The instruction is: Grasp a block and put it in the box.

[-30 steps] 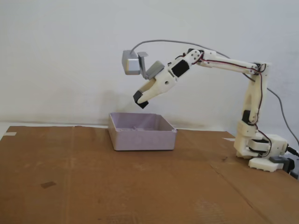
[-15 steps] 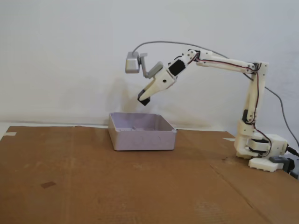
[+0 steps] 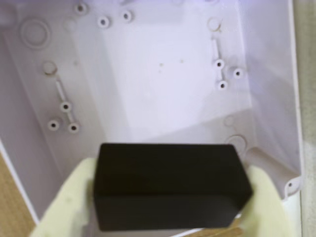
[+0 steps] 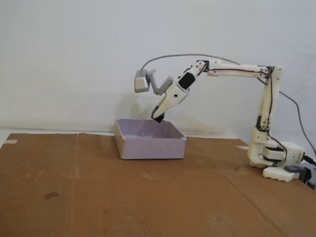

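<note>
Black block [image 3: 168, 185] sits clamped between the jaws, held just above the box [image 4: 150, 147].

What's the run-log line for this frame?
phase: carry over box | hand: shut on block | block: held above box interior, not released | box: on cardboard, nothing visible inside
</note>
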Motion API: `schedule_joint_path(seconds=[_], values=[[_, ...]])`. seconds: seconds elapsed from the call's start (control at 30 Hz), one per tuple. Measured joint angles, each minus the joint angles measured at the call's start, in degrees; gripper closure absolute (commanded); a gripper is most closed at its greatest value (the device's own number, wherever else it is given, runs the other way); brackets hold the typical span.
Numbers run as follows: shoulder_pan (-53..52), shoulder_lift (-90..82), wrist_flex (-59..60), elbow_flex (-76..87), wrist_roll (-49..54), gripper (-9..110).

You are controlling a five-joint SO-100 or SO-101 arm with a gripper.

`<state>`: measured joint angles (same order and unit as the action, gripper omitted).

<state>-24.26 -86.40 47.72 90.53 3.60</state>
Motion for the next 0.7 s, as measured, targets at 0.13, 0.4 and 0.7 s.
schedule_joint_path(seconds=[0.13, 0.4, 0.7], values=[[0.0, 0.0, 0.0, 0.0, 0.0, 101], [0.0, 5.0, -3.1, 0.0, 0.0, 101], [-0.3, 9.5, -5.5, 0.0, 0.0, 101]])
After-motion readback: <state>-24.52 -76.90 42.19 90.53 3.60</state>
